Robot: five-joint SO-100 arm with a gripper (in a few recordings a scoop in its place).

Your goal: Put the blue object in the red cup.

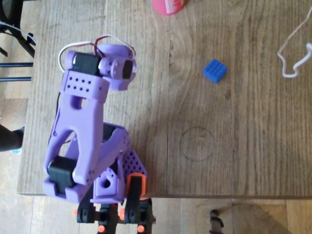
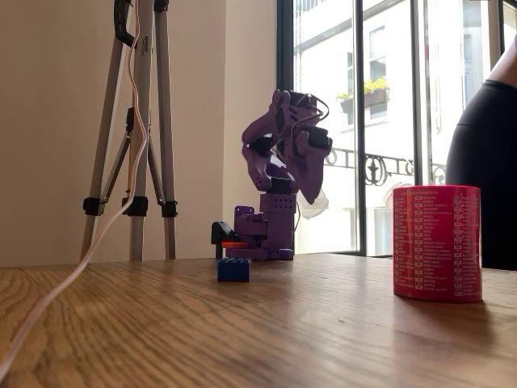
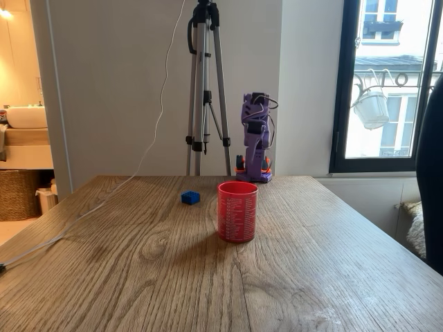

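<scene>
The blue object (image 1: 215,70) is a small studded block lying flat on the wooden table, also seen low in a fixed view (image 2: 233,269) and to the left of the cup in the other (image 3: 190,198). The red cup (image 2: 436,242) stands upright, its rim cut by the top edge of the overhead view (image 1: 168,5) and mid-table in a fixed view (image 3: 237,211). The purple arm is folded over its base at the table's edge, with the gripper (image 1: 130,165) tucked down, far from both. Its tip points downward (image 2: 311,192), and the jaws are too hidden to judge.
A white cable (image 1: 292,58) lies on the table beyond the block and trails off toward a tripod (image 3: 205,90) behind the table. Orange and black clamps (image 1: 136,195) hold the arm's base to the table edge. A person's dark-clothed body (image 2: 485,153) stands beside the cup.
</scene>
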